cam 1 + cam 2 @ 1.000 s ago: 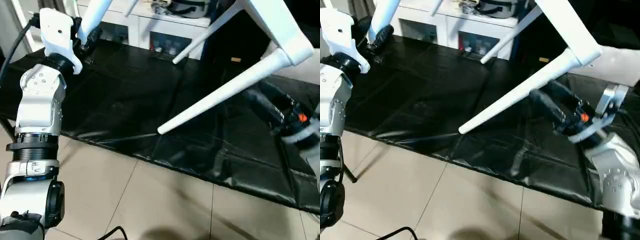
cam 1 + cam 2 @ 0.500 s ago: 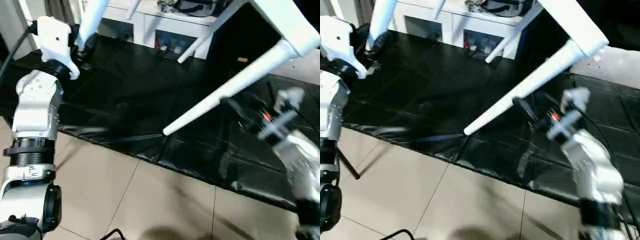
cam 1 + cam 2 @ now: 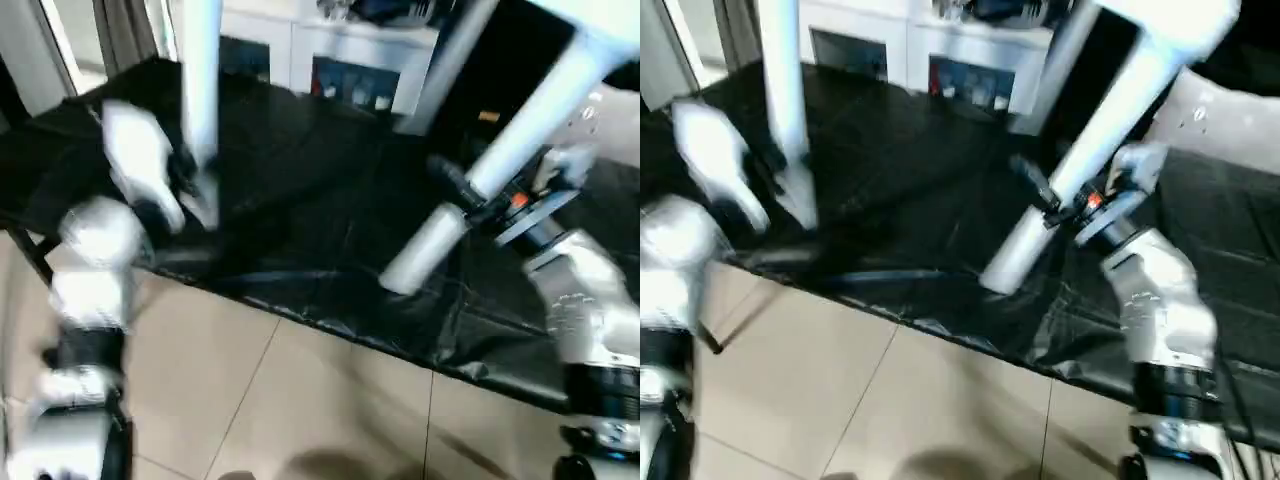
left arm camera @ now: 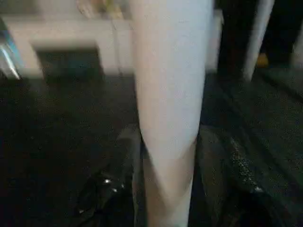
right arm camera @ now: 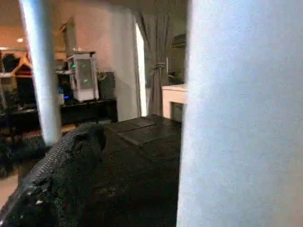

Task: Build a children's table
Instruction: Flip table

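Children's table: white plastic, held up over the black sheet [image 3: 300, 200] that covers the work surface; its top corner [image 3: 1180, 20] shows at the upper right of the head views, with legs pointing down and toward the camera.
Left leg [image 3: 200, 90]: stands nearly upright, its tip close over the sheet, just beside the left gripper [image 3: 190, 180].
Right leg [image 3: 1080, 150]: slants down from the corner socket, its blunt end [image 3: 415, 262] low over the sheet near the front edge.
Third leg [image 3: 448, 60]: farther back, slanting down toward the white cabinets [image 3: 350, 60].
Left gripper: blurred in the head views; in the left wrist view the leg [image 4: 170, 104] runs between its 2 dark fingers [image 4: 118, 179], which stand narrow on either side of it; I cannot tell whether they press on it.
Right gripper [image 3: 468, 192]: jaws wide, reaching at the right leg about midway along; 1 black finger [image 5: 61, 175] shows beside the leg [image 5: 241, 118] in the right wrist view, with a gap between them.
Floor: pale tiles [image 3: 300, 400] in front of the sheet.
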Controlling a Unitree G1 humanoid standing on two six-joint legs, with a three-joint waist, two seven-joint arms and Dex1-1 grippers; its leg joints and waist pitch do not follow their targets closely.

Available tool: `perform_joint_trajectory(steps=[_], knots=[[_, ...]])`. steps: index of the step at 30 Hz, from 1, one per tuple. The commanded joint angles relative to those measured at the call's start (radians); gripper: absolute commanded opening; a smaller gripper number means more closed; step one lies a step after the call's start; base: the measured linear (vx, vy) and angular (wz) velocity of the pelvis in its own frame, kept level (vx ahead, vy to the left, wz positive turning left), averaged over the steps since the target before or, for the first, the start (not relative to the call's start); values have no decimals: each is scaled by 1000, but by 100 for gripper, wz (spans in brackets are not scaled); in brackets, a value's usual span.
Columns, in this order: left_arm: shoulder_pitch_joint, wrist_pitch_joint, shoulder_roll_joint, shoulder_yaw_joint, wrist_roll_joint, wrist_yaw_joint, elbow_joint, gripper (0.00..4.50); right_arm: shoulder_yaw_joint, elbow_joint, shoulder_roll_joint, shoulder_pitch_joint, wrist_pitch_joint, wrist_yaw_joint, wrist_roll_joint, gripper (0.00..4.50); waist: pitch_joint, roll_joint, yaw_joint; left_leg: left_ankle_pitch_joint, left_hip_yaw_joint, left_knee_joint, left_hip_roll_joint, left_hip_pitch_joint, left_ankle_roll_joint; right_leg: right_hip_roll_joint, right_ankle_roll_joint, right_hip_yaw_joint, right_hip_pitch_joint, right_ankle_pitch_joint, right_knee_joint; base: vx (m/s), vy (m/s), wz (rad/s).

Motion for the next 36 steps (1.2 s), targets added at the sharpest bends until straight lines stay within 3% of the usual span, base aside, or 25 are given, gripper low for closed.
perform_joint_trajectory(steps=[1,2,4,5,9,10,12,13,14,19,20,21,25,26,29,32,34,36], knots=[[-38,-28,-27,-81,1,-51,-67,157,47,-76,1,-15,5,28,32,450,-86,15,-3,48,-41,-68,98,10,68,-136,-135,96,68,-8,-41,0,0,0],[-28,-24,-26,-83,5,-42,-75,156,48,-92,-3,-11,11,27,34,450,-84,15,-4,54,-38,-65,95,10,77,-131,-145,95,61,10,-40,0,0,0],[9,-3,-29,-73,5,-24,-118,156,55,-134,-10,5,23,25,36,450,-79,15,-1,24,-34,-66,91,7,86,-132,-147,95,60,-27,-48,0,0,0],[44,13,-30,-60,2,-14,-155,155,63,-161,-11,19,32,23,32,450,-78,9,-1,16,-36,-68,96,4,80,-132,-144,95,65,-43,-45,0,0,0],[72,14,-27,-52,3,-9,-171,155,70,-179,-8,29,39,19,27,450,-72,12,-5,-26,-33,-69,89,5,71,-127,-113,92,61,-148,-62,0,0,0],[82,3,-23,-49,13,1,-161,155,77,-187,-3,36,45,12,21,450,-71,1,-7,-42,-31,-70,87,6,67,-124,-95,92,59,-190,-70,0,0,0],[94,-19,-8,-52,38,19,-130,155,97,-201,8,53,53,-8,1,450,-68,8,-7,-49,-33,-73,87,6,63,-122,-73,91,58,-225,-73,0,0,0],[96,-21,-5,-46,37,26,-120,155,110,-204,13,68,51,-15,-13,450,-68,2,-8,-47,-35,-74,88,7,59,-122,-62,91,57,-231,-71,0,0,0],[96,-21,-3,-38,35,34,-114,155,121,-201,17,83,44,-25,-33,450,-67,7,-9,-53,-36,-75,90,9,55,-122,-58,91,55,-237,-73,0,0,0],[126,14,5,-19,18,29,-156,155,118,-192,24,122,23,-66,-82,450,-63,10,-17,-98,-37,-80,90,13,32,-124,-56,91,55,-274,-81,0,0,0],[149,22,7,0,-14,8,-181,190,99,-181,34,142,9,-88,-87,450,-64,16,-18,-109,-37,-80,90,14,24,-127,-60,93,56,-280,-82,0,0,0],[160,19,11,6,-21,1,-188,211,92,-175,38,154,-4,-96,-93,450,-62,14,-19,-115,-36,-81,89,13,26,-127,-60,92,56,-285,-86,0,0,0],[209,-13,19,27,-76,-51,-212,234,94,-190,45,225,-34,-98,-106,450,-61,20,-19,-124,-39,-85,91,14,25,-127,-64,93,58,-269,-84,0,0,0],[263,-30,20,57,-124,-84,-247,252,91,-206,54,290,-63,-90,-112,450,-59,23,-18,-131,-40,-88,96,14,25,-130,-71,95,58,-248,-87,0,0,0],[311,-31,17,83,-157,-100,-279,269,85,-221,61,338,-89,-89,-113,450,-59,21,-23,-136,-40,-90,95,13,30,-128,-84,94,61,-227,-85,0,0,0],[416,-30,5,122,-219,-130,-347,295,61,-303,65,441,-91,-92,-85,450,-47,24,-24,-181,-40,-96,97,14,30,-130,-75,95,59,-296,-98,0,0,0],[501,-9,-9,142,-269,-143,-426,295,51,-392,60,532,-70,-93,-59,450,-43,34,-23,-208,-41,-99,96,16,29,-129,-56,94,59,-342,-106,0,0,0],[529,3,-14,143,-284,-142,-457,295,51,-422,56,565,-61,-93,-51,450,-42,27,-25,-221,-41,-101,94,17,33,-126,-38,92,61,-378,-114,0,0,0]])
